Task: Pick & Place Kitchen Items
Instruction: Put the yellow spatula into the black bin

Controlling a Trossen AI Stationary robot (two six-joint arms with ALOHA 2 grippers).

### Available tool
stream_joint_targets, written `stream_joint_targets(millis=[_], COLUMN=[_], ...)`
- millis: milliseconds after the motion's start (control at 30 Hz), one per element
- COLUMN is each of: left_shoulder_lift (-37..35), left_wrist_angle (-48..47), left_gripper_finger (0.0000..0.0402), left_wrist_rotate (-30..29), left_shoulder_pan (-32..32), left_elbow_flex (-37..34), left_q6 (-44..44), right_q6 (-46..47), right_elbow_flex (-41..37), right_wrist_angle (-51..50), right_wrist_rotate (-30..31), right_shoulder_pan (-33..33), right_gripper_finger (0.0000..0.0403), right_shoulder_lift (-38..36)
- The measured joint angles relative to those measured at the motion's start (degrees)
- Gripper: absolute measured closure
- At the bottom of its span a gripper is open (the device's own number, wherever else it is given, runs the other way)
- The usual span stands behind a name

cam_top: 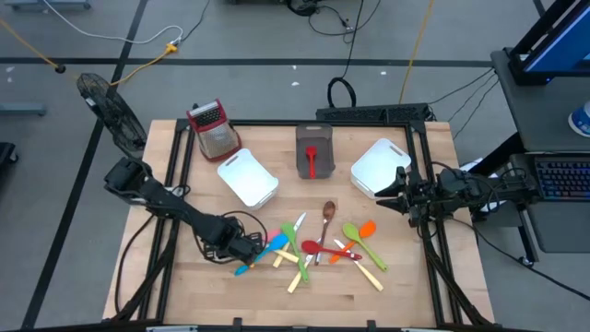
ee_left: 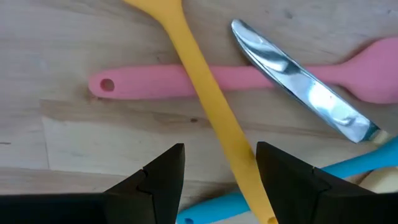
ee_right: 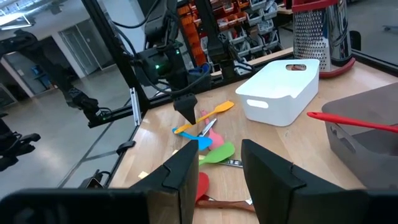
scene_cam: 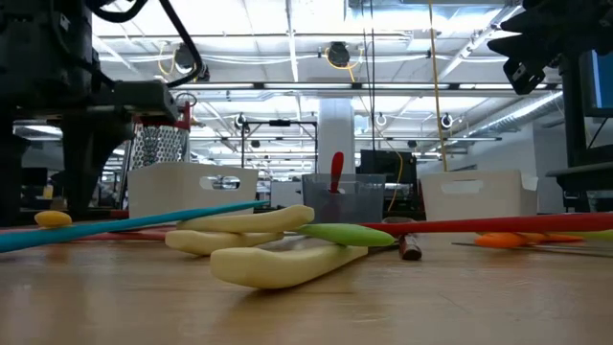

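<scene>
Two white bins [cam_top: 247,178] | grater [cam_top: 214,127] behind | left claw [cam_top: 251,247] over utensils [cam_top: 323,244]

Wooden table [cam_top: 406,286] with black frame along its edges. Box grater [cam_top: 213,127], red top, stands at the far left corner. Three bins in a row along the far side: white bin [cam_top: 247,178] just beside the grater, grey bin [cam_top: 313,149] in the middle, second white bin [cam_top: 379,168] to the right. Keyboard [cam_top: 562,178] on a side desk, right of the table.
</scene>
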Motion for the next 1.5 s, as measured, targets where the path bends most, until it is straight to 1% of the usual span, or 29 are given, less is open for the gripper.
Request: stream_joint_targets(millis=[300, 500, 767, 933, 1067, 1200, 1333, 1500], left_shoulder_lift=[0.3, 0.3, 0.3, 0.3, 1.8, 4.1, 5.2, 4.5], left_wrist_angle=[-1.0, -1.0, 1.6, 2.7, 2.8, 4.5, 3.8, 2.3], left_gripper_finger=[0.0197, 0.0197, 0.0197, 0.0197, 0.0202, 0.0233, 0.0283, 0.0347], left_wrist_rotate=[-1.9, -2.0, -1.9, -2.0, -1.7, -0.5, -0.1, 0.2], left_shoulder_pan=[0.0, 0.0, 0.0, 0.0, 0.1, 0.1, 0.1, 0.0], left_elbow_flex=[0.0, 0.0, -1.9, -2.1, -2.0, -1.9, -1.8, -1.8], left_q6=[-0.9, -0.9, -2.6, -2.1, -2.1, -1.2, -1.3, -1.5], right_q6=[0.0, 0.0, 0.0, 0.0, 0.0, 0.0, 0.0, 0.0], right_elbow_flex=[0.0, 0.0, 0.0, 0.0, 0.0, 0.0, 0.0, 0.0], right_wrist_angle=[0.0, 0.0, 0.0, 0.0, 0.0, 0.0, 0.0, 0.0], right_wrist_rotate=[0.0, 0.0, 0.0, 0.0, 0.0, 0.0, 0.0, 0.0], right_shoulder_pan=[0.0, 0.0, 0.0, 0.0, 0.0, 0.0, 0.0, 0.0], right_gripper_finger=[0.0289, 0.0289, 0.0289, 0.0289, 0.0289, 0.0289, 0.0289, 0.0289], right_shoulder_lift=[0.0, 0.0, 0.0, 0.0, 0.0, 0.0, 0.0, 0.0])
